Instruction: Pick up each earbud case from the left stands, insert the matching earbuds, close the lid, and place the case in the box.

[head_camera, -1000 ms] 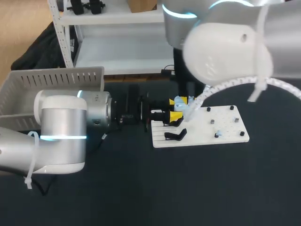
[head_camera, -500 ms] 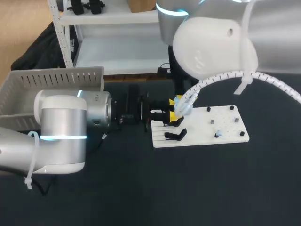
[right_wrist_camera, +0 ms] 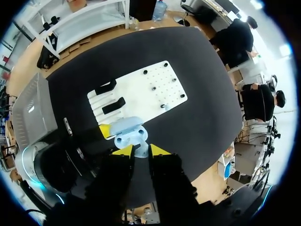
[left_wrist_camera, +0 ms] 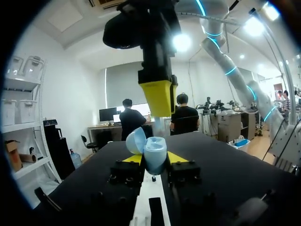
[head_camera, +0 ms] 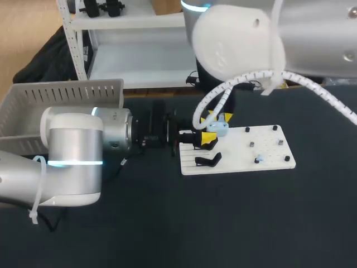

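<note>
A light blue earbud case with its lid open stands upright between the yellow tips of my left gripper, which is shut on it. In the head view the case hangs over the left end of the white board. My right gripper comes straight down over the case, shut on a pale earbud that reaches the case's opening. In the right wrist view the right gripper sits just above the case.
Two black stands sit on the board's left part. Small pegs and a loose earbud are on its right part. A grey slotted basket stands at the far left. Black tabletop lies in front of the board.
My right arm has swung leftward and its gripper has moved from just right of the case to above it. The left arm and the case have stayed still.
</note>
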`<state>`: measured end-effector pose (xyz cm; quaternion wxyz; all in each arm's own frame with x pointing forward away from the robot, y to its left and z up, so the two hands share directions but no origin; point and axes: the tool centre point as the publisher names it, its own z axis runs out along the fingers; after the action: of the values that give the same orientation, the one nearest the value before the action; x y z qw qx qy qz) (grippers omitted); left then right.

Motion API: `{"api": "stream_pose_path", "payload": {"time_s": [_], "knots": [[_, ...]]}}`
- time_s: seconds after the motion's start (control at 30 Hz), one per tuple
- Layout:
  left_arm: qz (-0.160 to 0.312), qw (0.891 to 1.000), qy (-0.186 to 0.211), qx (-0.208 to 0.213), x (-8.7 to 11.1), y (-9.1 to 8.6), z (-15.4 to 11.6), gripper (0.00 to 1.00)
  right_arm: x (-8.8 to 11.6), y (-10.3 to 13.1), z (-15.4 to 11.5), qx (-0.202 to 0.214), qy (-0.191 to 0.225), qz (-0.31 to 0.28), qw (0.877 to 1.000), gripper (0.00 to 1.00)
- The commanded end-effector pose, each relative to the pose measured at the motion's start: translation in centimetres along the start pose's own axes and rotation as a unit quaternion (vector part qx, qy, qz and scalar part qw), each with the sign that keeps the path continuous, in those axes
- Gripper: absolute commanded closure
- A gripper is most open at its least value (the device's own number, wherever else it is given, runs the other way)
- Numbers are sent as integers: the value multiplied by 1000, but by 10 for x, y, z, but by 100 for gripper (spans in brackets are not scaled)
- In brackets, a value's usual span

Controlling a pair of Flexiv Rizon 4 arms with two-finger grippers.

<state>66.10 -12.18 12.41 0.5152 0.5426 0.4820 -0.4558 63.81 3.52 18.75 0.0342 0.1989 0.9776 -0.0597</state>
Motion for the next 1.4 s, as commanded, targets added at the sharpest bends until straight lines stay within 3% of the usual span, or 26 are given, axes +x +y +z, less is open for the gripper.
{"api": "stream_pose_path", "payload": {"time_s": [0.03, 0.53, 1.4], "knots": [[1, 1000, 0, -3, 0, -1, 1, 100, 0, 5, 1, 6, -6, 5, 1000, 100], [1, 1000, 0, -3, 0, -1, 1, 100, -2, 2, 7, 13, -33, 24, 999, 100], [1, 1000, 0, -3, 0, -1, 1, 100, -4, 4, 13, 11, -25, 34, 999, 100]]}}
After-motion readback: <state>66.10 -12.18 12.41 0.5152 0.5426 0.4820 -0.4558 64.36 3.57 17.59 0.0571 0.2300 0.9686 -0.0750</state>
